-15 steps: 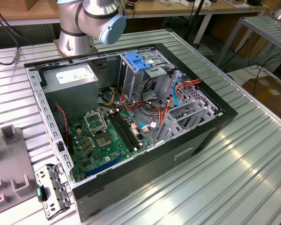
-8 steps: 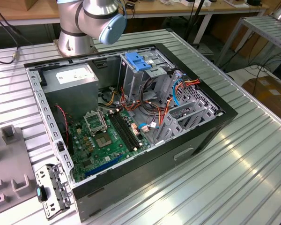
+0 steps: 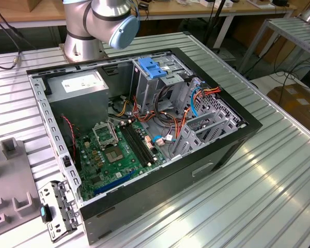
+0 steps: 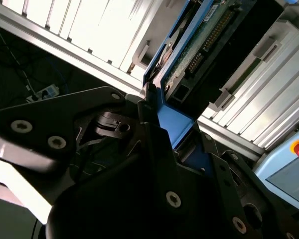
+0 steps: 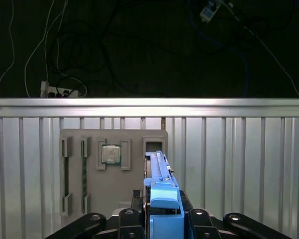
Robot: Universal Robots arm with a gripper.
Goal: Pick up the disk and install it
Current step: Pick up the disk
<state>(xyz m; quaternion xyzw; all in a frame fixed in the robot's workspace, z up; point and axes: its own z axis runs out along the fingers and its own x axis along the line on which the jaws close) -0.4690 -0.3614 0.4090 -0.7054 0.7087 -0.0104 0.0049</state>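
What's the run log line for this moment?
tool: shut on blue-railed silver-grey hard drive | near: grey parts tray | installed: no

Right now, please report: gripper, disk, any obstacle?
Gripper shut on the disk, at its blue rail. Disk edge-on over the grey tray. Nothing in its way in both wrist views.

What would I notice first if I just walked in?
Probably the big open computer case on the ribbed metal table, its green board and coloured wires showing. In the first wrist view, the disk stands on edge, its bright blue rail gripped between the black fingers.
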